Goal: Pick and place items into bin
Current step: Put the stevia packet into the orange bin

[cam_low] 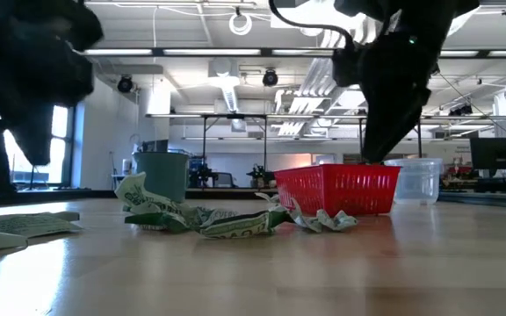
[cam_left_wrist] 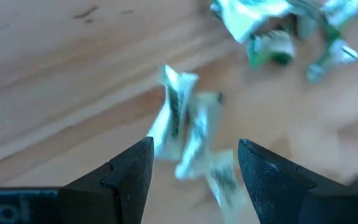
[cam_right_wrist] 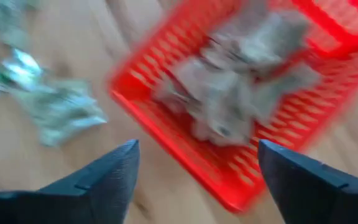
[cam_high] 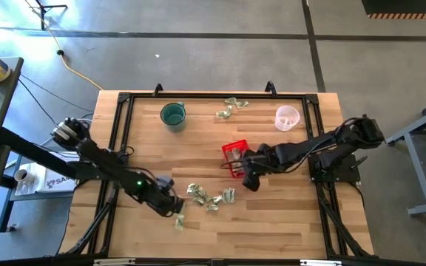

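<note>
Overhead and table-level views share the red basket (cam_high: pixel 234 157).

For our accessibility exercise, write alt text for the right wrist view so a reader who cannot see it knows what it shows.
The right claw, open and empty, hangs over the near edge of a red perforated basket that holds a heap of crumpled pale wrappers. A few more wrappers lie on the wooden table beside the basket.

Grey concrete floor (cam_high: pixel 220 59), yellow cable (cam_high: pixel 76 68), ceiling lights (cam_low: pixel 240 22), bright window (cam_low: pixel 46 149)
</note>
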Action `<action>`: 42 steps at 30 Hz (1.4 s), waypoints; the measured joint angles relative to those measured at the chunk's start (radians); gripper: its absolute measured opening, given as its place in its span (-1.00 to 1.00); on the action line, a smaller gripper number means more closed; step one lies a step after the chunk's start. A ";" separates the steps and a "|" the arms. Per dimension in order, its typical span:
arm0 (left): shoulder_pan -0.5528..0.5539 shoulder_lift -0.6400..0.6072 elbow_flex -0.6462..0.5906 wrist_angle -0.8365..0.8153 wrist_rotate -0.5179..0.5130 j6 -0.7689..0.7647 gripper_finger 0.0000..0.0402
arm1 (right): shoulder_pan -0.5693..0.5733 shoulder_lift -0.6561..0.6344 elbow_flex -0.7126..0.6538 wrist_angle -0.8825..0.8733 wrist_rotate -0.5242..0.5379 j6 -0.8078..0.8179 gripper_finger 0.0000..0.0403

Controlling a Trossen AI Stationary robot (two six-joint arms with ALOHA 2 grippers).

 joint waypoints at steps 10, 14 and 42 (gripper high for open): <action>0.055 0.169 0.096 -0.079 0.009 0.047 0.11 | 0.036 -0.011 0.000 -0.037 0.112 -0.002 0.61; 0.052 0.203 0.122 -0.129 0.018 0.038 -0.17 | 0.037 -0.011 0.000 -0.040 0.136 -0.003 0.57; 0.443 0.083 0.318 -0.001 -0.041 0.770 -0.82 | 0.088 -0.325 0.000 -0.178 0.392 0.126 0.23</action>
